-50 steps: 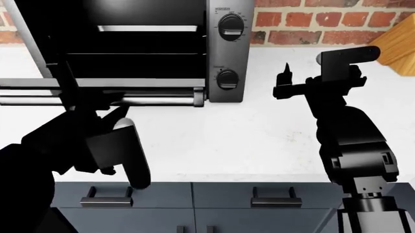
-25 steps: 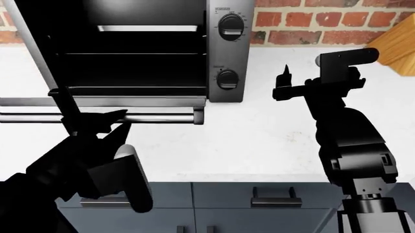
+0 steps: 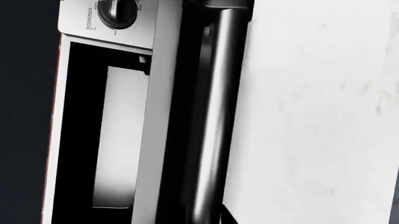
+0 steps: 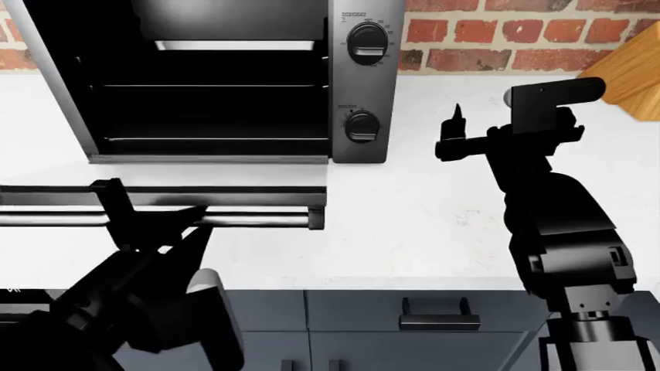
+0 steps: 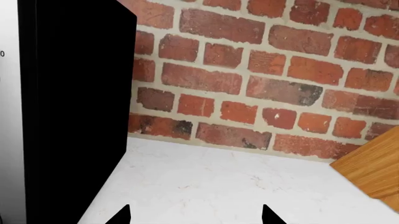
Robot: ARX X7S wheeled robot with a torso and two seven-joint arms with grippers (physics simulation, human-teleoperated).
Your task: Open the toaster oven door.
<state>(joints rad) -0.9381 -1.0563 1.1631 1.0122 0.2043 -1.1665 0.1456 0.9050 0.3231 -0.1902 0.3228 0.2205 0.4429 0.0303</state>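
The toaster oven (image 4: 351,85) stands at the back left of the white counter, with two black knobs on its steel side panel and its dark racks exposed. The toaster oven door (image 4: 206,195) hangs folded down towards me, about halfway open. Its silver bar handle (image 4: 258,219) runs along the front edge. My left gripper (image 4: 150,210) straddles this handle, one finger above the bar and one below, shut on it. In the left wrist view the handle (image 3: 215,116) runs between the jaws beside the open oven mouth. My right gripper (image 4: 469,131) is open and empty, held above the counter right of the oven, and in the right wrist view (image 5: 194,215) it faces the wall.
A red brick wall (image 4: 515,31) backs the counter (image 4: 413,224). A wooden block (image 4: 634,73) stands at the back right and also shows in the right wrist view (image 5: 374,172). Blue-grey cabinet drawers with black handles (image 4: 438,317) lie below the counter's front edge.
The door has swung down further, to about halfway open, and my left gripper has come down and towards me with the handle. The right arm has not moved.
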